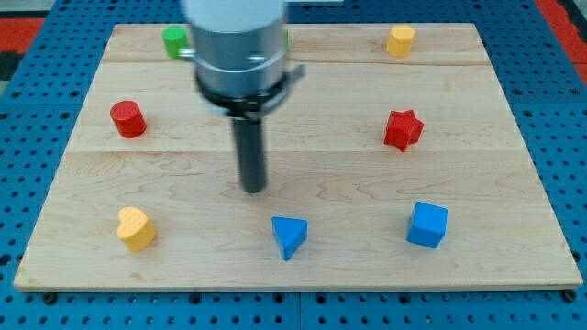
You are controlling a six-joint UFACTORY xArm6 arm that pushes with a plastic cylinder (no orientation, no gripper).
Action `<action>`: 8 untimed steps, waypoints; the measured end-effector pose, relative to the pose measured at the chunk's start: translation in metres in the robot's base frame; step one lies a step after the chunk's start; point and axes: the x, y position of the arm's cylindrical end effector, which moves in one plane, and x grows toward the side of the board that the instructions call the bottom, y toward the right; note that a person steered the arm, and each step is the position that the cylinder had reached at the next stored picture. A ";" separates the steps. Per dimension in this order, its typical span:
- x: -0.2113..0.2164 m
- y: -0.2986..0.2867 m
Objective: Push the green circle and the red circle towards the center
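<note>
Wooden board [514,110] | our tip [254,189] central, touching nothing, no gripper | red circle [128,119] left, green circle [174,40] top-left | risk: glancing push skews circle.

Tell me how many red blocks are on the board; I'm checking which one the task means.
2: the red circle near the view's left edge, and the red star at the view's right. The arm's body could hide another near the top.

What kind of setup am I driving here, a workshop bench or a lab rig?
Most likely a lab test rig: a wooden board lies on a blue perforated base, with small toy blocks like the red circle and blue cube scattered around my tip.
</note>
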 end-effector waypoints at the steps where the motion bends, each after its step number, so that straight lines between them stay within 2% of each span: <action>1: -0.027 -0.086; 2: -0.069 -0.174; 3: -0.093 -0.203; 4: -0.093 -0.148; 5: -0.101 -0.114; 6: -0.115 -0.109; 7: -0.115 -0.055; 8: -0.135 -0.066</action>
